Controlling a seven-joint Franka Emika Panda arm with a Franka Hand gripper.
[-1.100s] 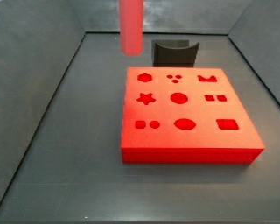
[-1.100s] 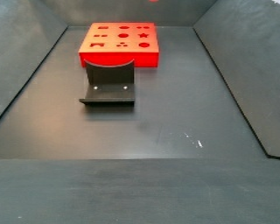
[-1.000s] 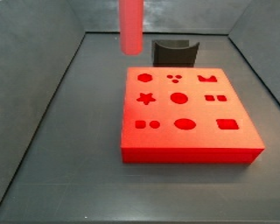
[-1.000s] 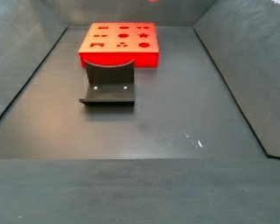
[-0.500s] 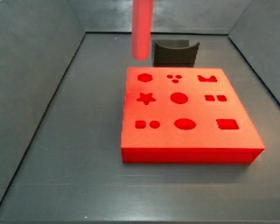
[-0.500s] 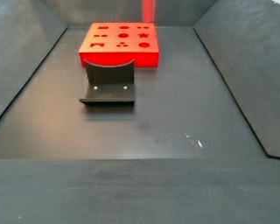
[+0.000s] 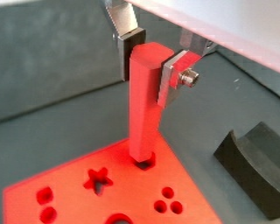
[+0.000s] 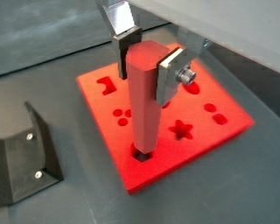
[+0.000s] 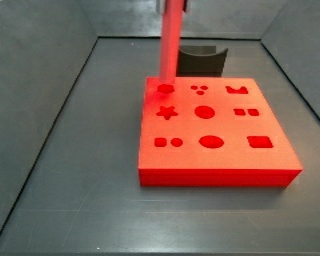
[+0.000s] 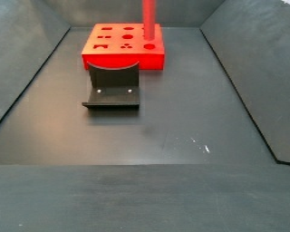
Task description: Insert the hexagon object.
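Upright, the rod (image 7: 143,105) hangs clamped near its top between the end effector's (image 7: 150,54) plates, so its lower tip hovers just above the corner hole of the red block (image 8: 213,118); it seems not yet entered, ready to be pushed down.

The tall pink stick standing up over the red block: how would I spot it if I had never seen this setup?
Find the wide flat bright-red block with shaped holes on the dark floor. Above its corner hole stands the long, slim salmon rod, upright, its top clamped in the silver two-finger gripper. Paler than the block, it alone stands tall; the dark L-shaped fixture sits low.
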